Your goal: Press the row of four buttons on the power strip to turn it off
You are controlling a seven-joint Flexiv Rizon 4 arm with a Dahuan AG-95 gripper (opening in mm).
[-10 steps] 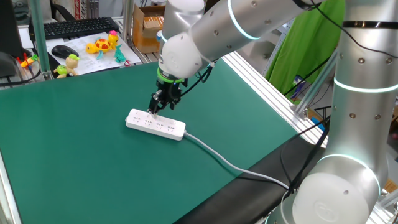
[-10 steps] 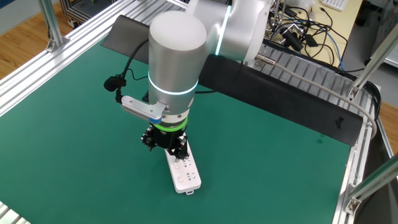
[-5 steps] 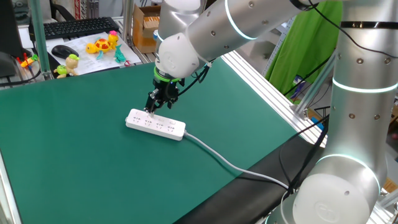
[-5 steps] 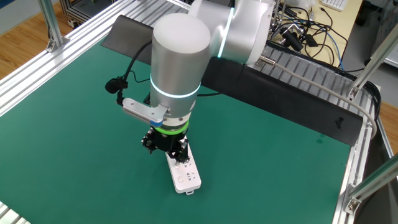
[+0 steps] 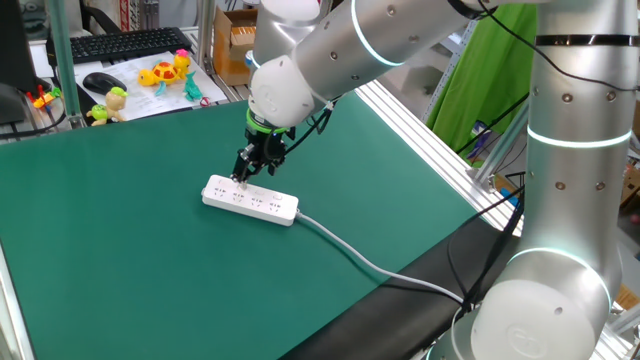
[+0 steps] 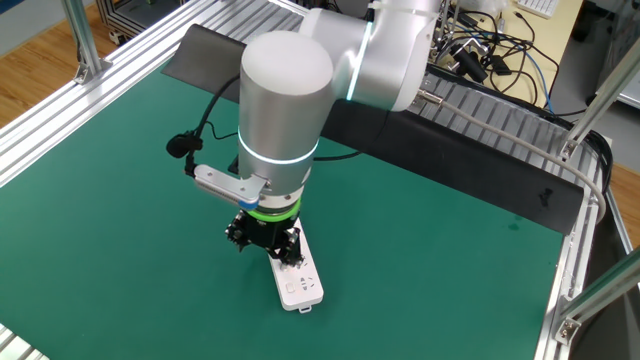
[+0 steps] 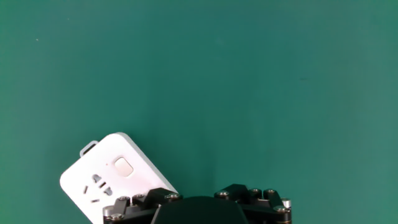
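Note:
The white power strip (image 5: 250,200) lies flat on the green mat, its grey cable (image 5: 370,262) trailing off to the right. My gripper (image 5: 247,172) points down over the strip's left half, with a fingertip at its top surface. From the other side, the gripper (image 6: 264,238) covers the strip's (image 6: 298,280) far part and only the near end shows. In the hand view, the strip's rounded end (image 7: 115,177) sits at the lower left with one button (image 7: 123,167) showing. The jaws stand wide apart there, nothing between them. The other buttons are hidden under the hand.
A black keyboard (image 5: 115,45), a mouse (image 5: 100,82) and small toys (image 5: 165,72) lie beyond the mat's far edge. A cardboard box (image 5: 235,45) stands behind. Aluminium rails (image 6: 60,130) border the mat.
The gripper has shifted a little to the left along the power strip, toward its end away from the cable. The strip has not moved.

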